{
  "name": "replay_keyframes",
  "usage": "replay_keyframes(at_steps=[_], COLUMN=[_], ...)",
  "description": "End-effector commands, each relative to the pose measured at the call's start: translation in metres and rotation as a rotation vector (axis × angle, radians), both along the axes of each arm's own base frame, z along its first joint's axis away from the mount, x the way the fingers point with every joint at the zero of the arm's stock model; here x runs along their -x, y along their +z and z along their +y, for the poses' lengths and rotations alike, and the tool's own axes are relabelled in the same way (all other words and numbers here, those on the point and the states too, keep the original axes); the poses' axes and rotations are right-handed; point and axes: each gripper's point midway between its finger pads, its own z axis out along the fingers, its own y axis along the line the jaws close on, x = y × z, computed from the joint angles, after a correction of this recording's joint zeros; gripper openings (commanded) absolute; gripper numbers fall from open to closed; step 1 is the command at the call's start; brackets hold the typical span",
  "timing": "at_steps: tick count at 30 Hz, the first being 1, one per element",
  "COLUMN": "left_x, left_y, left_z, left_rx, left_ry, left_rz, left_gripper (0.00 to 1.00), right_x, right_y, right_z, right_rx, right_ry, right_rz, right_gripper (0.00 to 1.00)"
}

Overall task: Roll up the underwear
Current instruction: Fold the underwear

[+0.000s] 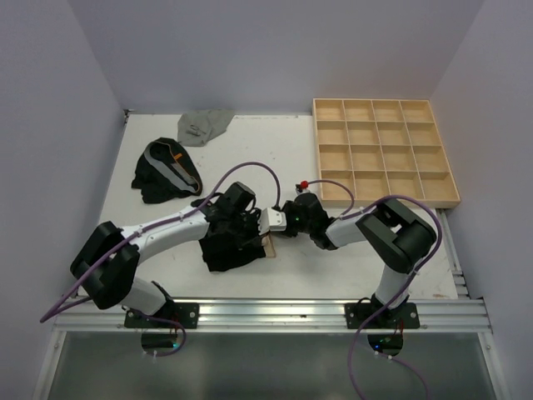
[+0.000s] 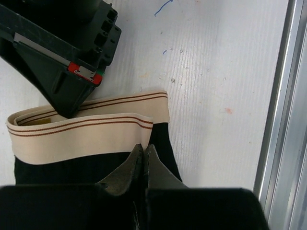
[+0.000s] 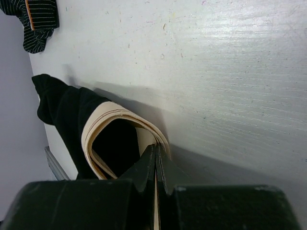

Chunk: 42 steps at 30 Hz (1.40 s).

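Note:
A black underwear [image 1: 225,248] with a tan, brown-striped waistband [image 2: 86,132] lies at the near middle of the table, its waistband folded over into a loop [image 3: 103,124]. My left gripper [image 2: 144,146] is shut, pinching the black cloth just below the waistband. Coming from the right, my right gripper [image 3: 156,147] is shut on the waistband's edge, and a tan strip shows between its fingers. In the top view the left gripper [image 1: 244,229] and the right gripper [image 1: 262,232] meet close together over this piece. Most of the black cloth is hidden under the arms.
A second black underwear [image 1: 166,172] with a grey waistband lies at the back left, and a plain grey one [image 1: 205,126] lies against the far wall. A wooden grid tray [image 1: 385,106] fills the back right. A metal rail [image 1: 275,315] runs along the near edge.

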Motion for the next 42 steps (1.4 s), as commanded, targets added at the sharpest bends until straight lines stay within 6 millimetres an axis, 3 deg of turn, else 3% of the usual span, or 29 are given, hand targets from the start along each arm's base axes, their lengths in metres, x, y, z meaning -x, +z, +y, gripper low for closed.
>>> replay_keyframes(at_steps=[1,10,23,26,33,38,42], left_x=[0.007,-0.002,0.001,0.005,0.012,0.011,0.009], left_y=[-0.005,-0.026,-0.009,-0.014,-0.046,-0.056,-0.058], left_z=[-0.013,-0.023,-0.038,-0.039,-0.038,-0.037,-0.032], left_rx=[0.034,0.018,0.119,0.123,0.055,0.028,0.025], left_ry=[0.031,0.175,0.180,0.169,0.188,0.207,0.213], left_rz=[0.068,0.133,0.155,0.180,0.270,0.312,0.344], left_gripper=[0.00,0.00,0.00,0.00,0.00,0.00,0.05], right_x=[-0.004,0.000,0.004,0.005,0.004,0.000,-0.008], right_y=[-0.016,-0.020,-0.027,-0.029,-0.025,-0.005,0.022], right_z=[-0.010,-0.014,-0.017,-0.017,-0.016,-0.021,-0.040], right_rx=[0.039,0.031,0.040,0.043,0.040,0.050,0.124], right_ry=[-0.050,-0.061,-0.063,-0.063,-0.059,-0.061,-0.060], right_rz=[0.011,0.018,0.036,0.040,0.038,0.009,-0.040], right_gripper=[0.00,0.00,0.00,0.00,0.00,0.01,0.13])
